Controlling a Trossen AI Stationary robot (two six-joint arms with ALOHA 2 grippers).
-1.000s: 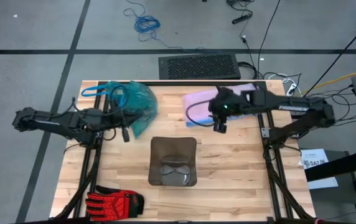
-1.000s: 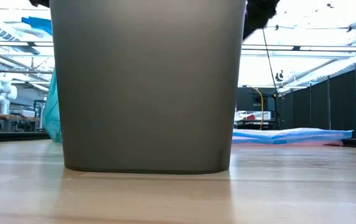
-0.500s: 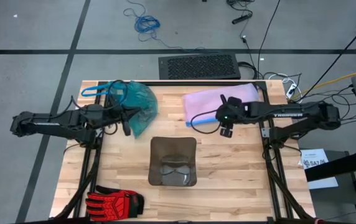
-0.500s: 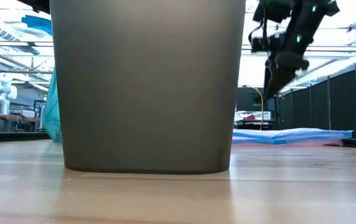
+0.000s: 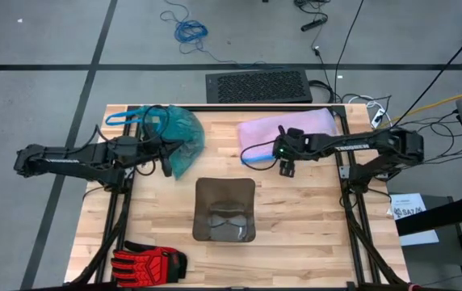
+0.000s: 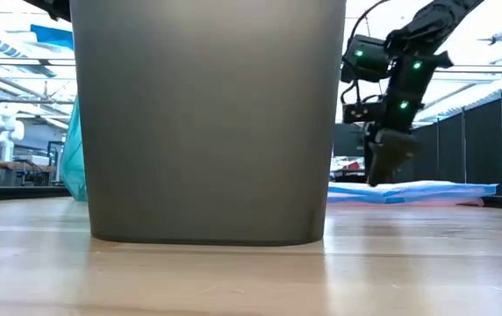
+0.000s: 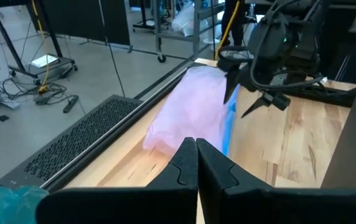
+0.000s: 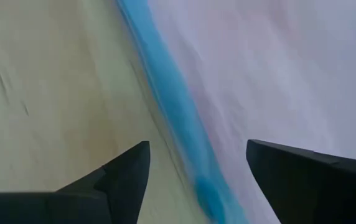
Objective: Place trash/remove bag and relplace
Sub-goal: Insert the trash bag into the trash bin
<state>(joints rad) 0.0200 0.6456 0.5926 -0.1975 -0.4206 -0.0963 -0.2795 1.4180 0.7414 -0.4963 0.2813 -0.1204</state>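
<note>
High view: the teal bag (image 5: 174,133), thin, limp and slippery-looking, lies bunched at the worktop's (image 5: 296,218) far-left corner beside the left gripper (image 5: 165,166), best taken by a drawstring loop.

Left wrist view: fingers pressed together, empty.

Right wrist view: right gripper (image 8: 196,165) spread wide, empty, over the lilac bag's (image 8: 290,68) blue rim.

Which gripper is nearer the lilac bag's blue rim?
Right. The right gripper, open, hangs just over the blue rim; the left gripper, shut, sits across the table beside the teal bag.

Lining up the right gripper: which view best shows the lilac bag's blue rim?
The right wrist view: the blue rim runs between the open right gripper. The high view shows it small beside the gripper, the left wrist view partly, the low view only edge-on.
</note>
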